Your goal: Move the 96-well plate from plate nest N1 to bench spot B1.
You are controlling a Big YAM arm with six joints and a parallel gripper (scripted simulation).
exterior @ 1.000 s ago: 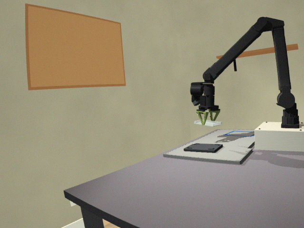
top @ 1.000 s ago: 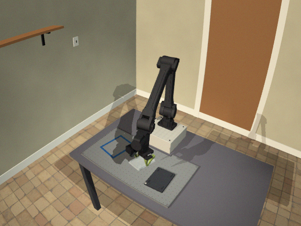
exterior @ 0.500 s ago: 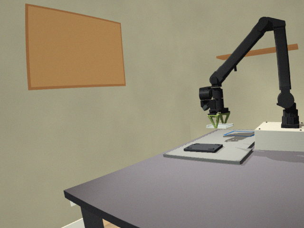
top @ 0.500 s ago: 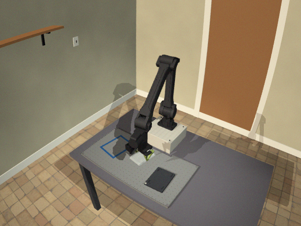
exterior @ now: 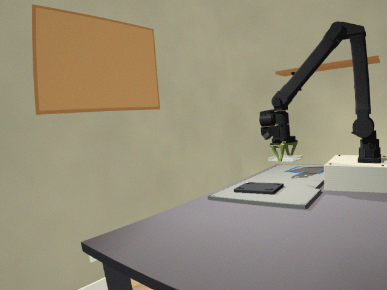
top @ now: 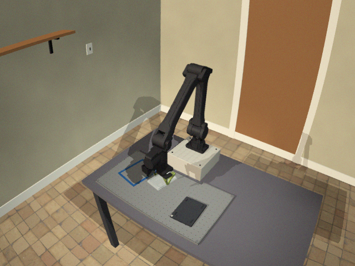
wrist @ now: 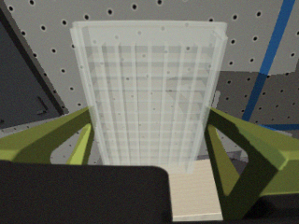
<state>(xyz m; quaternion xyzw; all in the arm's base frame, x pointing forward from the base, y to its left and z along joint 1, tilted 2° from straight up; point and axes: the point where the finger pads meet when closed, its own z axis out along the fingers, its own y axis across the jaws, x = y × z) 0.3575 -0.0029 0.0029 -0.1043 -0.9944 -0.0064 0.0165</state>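
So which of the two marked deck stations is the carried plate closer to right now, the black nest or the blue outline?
Neither, really: the clear 96-well plate, clamped in the green-fingered gripper, hangs about midway between the blue outline and the black nest.

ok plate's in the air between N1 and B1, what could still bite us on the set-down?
1. The 96-well plate hangs above the deck, gripped only across its sides by the gripper; a slip would drop it.
2. In the top view it sits short of the taped outline, not over it; releasing here would miss B1.
3. Its long sides may not yet match the outline's, so it could land skewed.
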